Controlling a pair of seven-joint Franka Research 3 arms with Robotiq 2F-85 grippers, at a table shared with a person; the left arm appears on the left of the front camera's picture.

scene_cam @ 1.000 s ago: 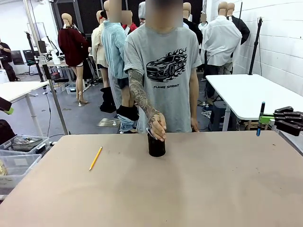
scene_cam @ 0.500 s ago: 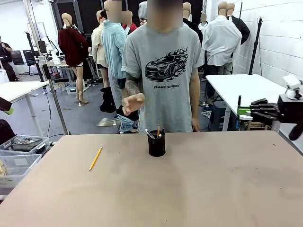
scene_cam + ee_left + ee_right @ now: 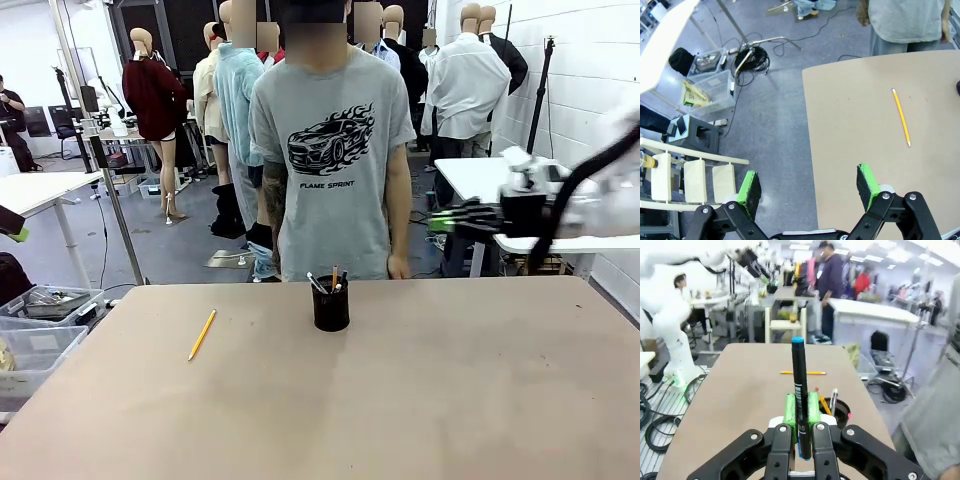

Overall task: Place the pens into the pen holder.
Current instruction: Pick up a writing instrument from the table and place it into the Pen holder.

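1. The right hand (image 3: 801, 410) is clamped tight on the dark pen with the blue tip (image 3: 798, 375), which pokes out well past the green pads. From the front it's blurry (image 3: 450, 218), up in the air to the right of the pen holder and well apart from it.
2. The left hand (image 3: 807, 182) has its jaws spread wide with nothing in them. It hovers over the worktop's left edge, half over the floor (image 3: 775, 125).
3. The pen holder (image 3: 331, 308) sits mid-worktop, toward the far side. A few pens (image 3: 334, 279) already stand in it, including an orange one and a light one.
4. The yellow pencil (image 3: 202, 334) lies flat to the left, well apart from the holder and closer to the left hand.
5. My read is that this is the carry step for the blue-tipped pen. Next it needs to get over the cup, tip upright and go down into the opening without bumping the pens inside, and then be let go. The pencil looks like the left hand's job.
6. The worktop (image 3: 450, 400) is plain tan and smooth. A person (image 3: 330, 150) in a grey tee stands at the far edge, arms down. The room has white tables (image 3: 470, 178), plus clear bins (image 3: 710, 90) and cables (image 3: 752, 57) on the floor at the left.
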